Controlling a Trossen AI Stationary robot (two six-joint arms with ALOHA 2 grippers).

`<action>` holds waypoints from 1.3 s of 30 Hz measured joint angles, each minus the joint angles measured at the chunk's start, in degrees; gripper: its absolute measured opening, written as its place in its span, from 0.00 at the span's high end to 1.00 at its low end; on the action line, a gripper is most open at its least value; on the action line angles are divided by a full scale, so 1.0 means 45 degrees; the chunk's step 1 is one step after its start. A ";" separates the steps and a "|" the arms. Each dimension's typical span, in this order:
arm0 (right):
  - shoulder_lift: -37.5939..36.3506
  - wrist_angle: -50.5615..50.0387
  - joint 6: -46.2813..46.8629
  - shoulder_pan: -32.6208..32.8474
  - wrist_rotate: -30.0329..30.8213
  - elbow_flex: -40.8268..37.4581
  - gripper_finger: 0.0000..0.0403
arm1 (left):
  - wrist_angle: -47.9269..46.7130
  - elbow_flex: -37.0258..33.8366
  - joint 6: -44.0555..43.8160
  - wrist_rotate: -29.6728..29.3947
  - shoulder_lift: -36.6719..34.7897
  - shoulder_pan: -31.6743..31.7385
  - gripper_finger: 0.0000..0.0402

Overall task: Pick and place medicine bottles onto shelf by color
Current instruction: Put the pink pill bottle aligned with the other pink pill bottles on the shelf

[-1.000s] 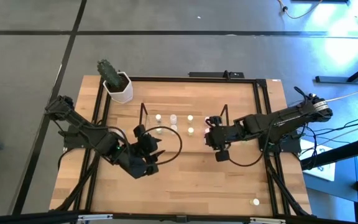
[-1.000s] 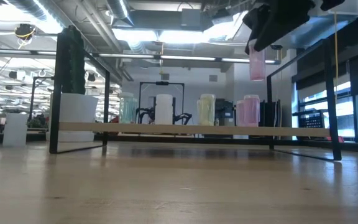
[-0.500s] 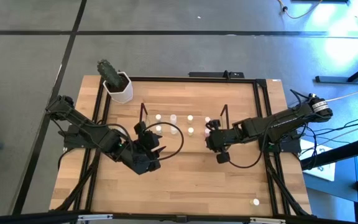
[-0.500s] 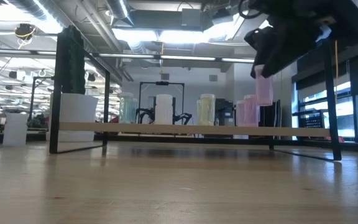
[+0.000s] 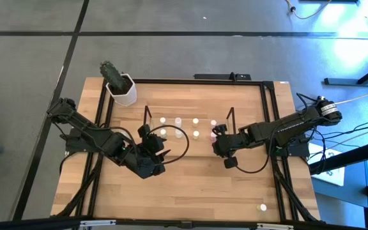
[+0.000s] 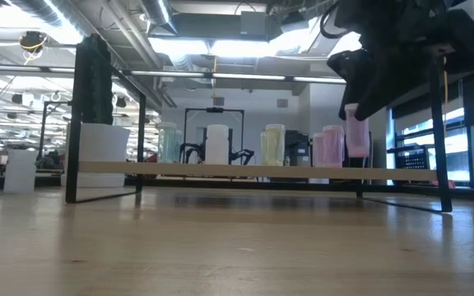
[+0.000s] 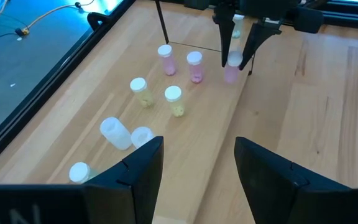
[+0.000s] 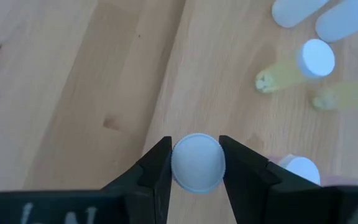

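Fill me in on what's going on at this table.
The right gripper holds a pink bottle by its white cap, upright just above the shelf, beside two pink bottles already standing there. Yellow and white bottles stand further along the shelf. The left gripper is open and empty, waiting over the table in front of the shelf. One more bottle sits near the table's front right corner.

Three pink medicine bottles (image 7: 166, 59) show, one of them gripped. Two yellow bottles (image 7: 139, 91), two white bottles (image 7: 115, 132) and two pale green bottles stand nearby. One shelf (image 6: 253, 169) and one plant pot (image 5: 121, 89) complete it.
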 joint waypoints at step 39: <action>0.0476 0.0424 -0.0060 -0.0015 -0.0554 -0.0005 0.62 | -0.0073 0.0000 0.0000 0.0102 0.0000 0.0000 0.53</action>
